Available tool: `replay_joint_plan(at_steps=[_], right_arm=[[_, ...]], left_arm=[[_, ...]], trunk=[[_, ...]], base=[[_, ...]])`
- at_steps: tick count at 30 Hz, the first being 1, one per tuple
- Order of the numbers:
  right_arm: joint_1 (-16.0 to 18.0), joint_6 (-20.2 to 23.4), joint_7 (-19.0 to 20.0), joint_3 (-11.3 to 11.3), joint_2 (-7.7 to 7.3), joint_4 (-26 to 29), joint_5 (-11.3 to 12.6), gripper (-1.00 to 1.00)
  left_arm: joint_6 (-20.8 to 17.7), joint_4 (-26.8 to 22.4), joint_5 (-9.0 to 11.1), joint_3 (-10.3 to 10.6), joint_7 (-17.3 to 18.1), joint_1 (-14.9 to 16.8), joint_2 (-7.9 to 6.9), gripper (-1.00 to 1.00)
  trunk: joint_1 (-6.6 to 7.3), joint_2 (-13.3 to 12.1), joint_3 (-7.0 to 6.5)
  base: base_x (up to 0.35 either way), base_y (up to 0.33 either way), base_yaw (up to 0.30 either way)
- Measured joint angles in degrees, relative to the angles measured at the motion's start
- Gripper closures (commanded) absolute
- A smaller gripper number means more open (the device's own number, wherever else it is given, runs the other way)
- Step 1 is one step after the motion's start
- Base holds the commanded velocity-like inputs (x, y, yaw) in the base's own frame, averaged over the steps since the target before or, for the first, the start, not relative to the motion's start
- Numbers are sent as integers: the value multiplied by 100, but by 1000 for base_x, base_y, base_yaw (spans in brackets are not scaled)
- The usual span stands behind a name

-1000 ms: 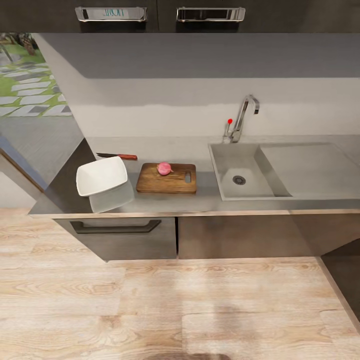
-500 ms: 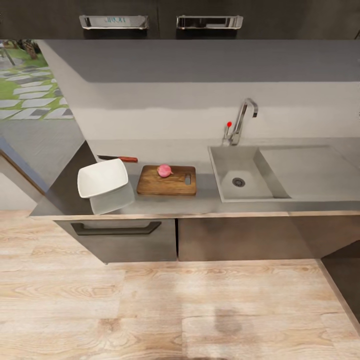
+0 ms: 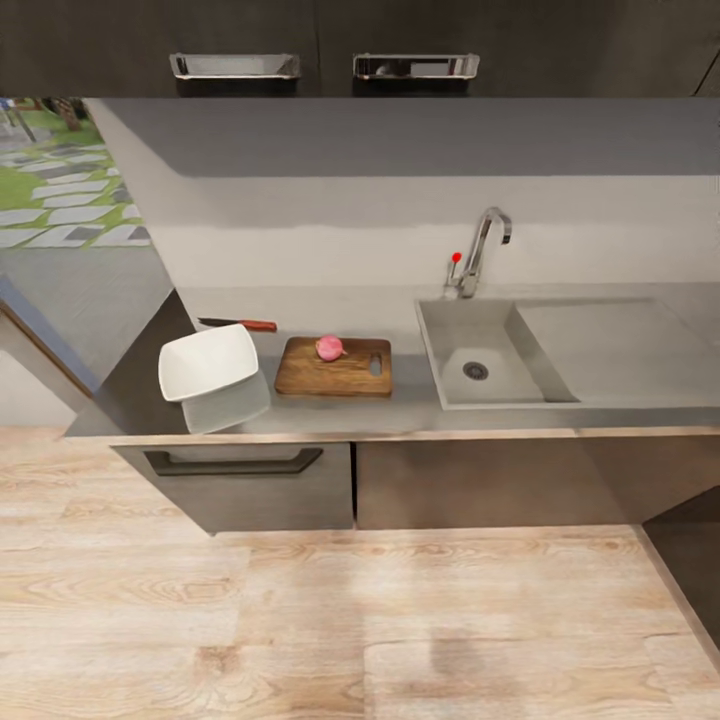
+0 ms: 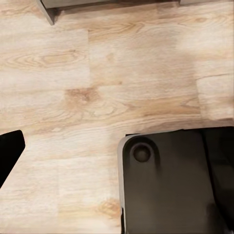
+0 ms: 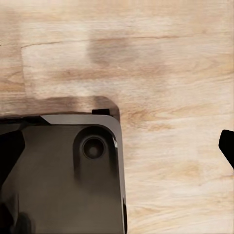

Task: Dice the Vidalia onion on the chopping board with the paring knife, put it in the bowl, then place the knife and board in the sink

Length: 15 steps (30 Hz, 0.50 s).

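The Vidalia onion (image 3: 329, 347) sits whole on the chopping board (image 3: 345, 374), near the board's back edge. The board lies on the countertop (image 3: 400, 408) between the white bowl (image 3: 208, 362) and the sink (image 3: 447, 335). Behind the bowl lies the paring knife (image 3: 240, 324), red handle toward the board. The sink basin holds nothing but its drain. In the left wrist view my left gripper (image 4: 117, 151) hangs open over the wooden floor, one dark fingertip (image 4: 9, 153) showing at the edge. My right gripper (image 5: 117, 146) is open too, over the floor and my dark base.
A chrome faucet (image 3: 482, 248) with a red knob (image 3: 456, 257) stands behind the sink. Dark cabinets with a drawer handle (image 3: 235, 462) sit under the counter, upper cabinets above. Wooden floor (image 3: 360, 620) separates me from the counter. My base (image 4: 170, 185) shows under the left wrist.
The whole head view has shifted: the counter looks a little smaller and lower, so the camera has moved. Onion, board, knife and bowl keep their places on the counter.
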<state>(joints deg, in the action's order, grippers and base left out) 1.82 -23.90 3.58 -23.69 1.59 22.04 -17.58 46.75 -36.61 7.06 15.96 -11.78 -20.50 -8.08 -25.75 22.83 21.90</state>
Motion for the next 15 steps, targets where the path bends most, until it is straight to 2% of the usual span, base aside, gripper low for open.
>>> replay_joint_plan(at_steps=[3,9,15], right_arm=[[0,-1,0,0,-4,-1,-1,-100],[1,-1,0,0,-7,-3,-2,-100],[0,0,0,0,-7,0,0,-100]], left_arm=[[-2,67,4,0,-2,1,1,-100],[-8,137,8,0,-4,9,3,-100],[-9,145,2,0,3,11,25,-100]], trunk=[[0,0,-27],[0,0,-81],[0,0,-136]], base=[[0,128,0],[0,246,0],[0,69,0]])
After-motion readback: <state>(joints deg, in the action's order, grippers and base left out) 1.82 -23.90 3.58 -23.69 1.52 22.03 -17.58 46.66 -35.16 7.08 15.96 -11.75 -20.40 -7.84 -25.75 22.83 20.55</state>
